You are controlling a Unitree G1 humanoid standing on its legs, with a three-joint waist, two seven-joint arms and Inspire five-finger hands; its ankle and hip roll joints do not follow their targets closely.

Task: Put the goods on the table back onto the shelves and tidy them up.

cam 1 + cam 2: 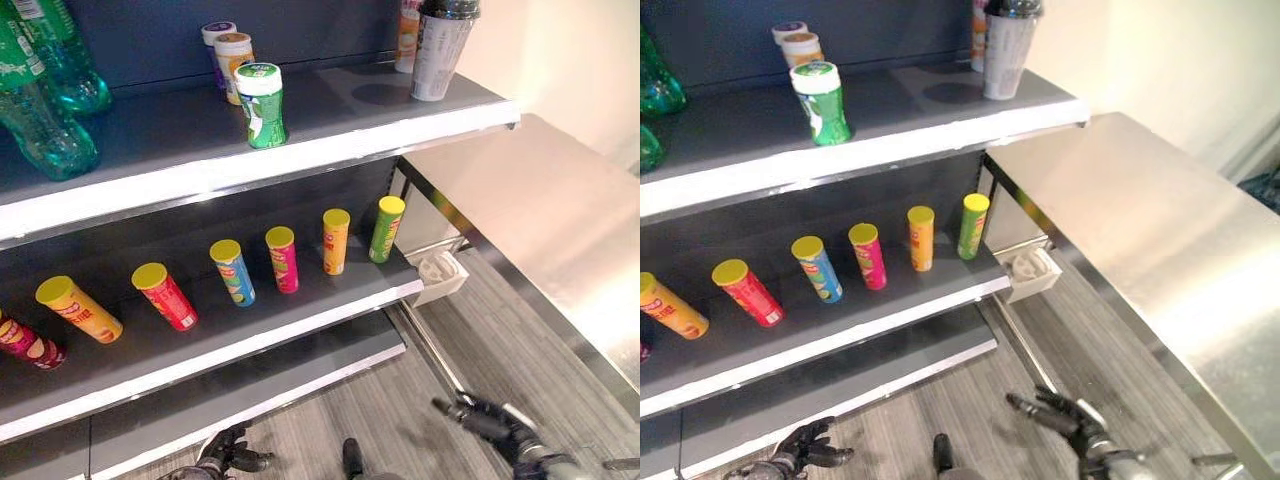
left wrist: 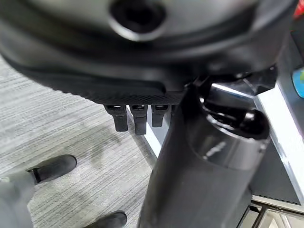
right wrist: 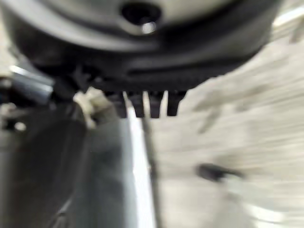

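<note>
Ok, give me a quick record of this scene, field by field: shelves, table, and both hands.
Upper shelf: green can near the front edge, green bottles at the left, tall cup at the right
Middle shelf: row of yellow-lidded tubes
Table: steel table, nothing seen on its visible top
Left hand: left hand low over the floor, holding nothing
Right hand: right hand low over the floor, fingers relaxed, holding nothing

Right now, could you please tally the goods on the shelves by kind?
Snack tubes on the middle shelf: 7
Green plastic bottles on the upper shelf: 2
Short canisters on the upper shelf: 3
Tall containers at the upper shelf's right end: 2
Total: 14
</note>
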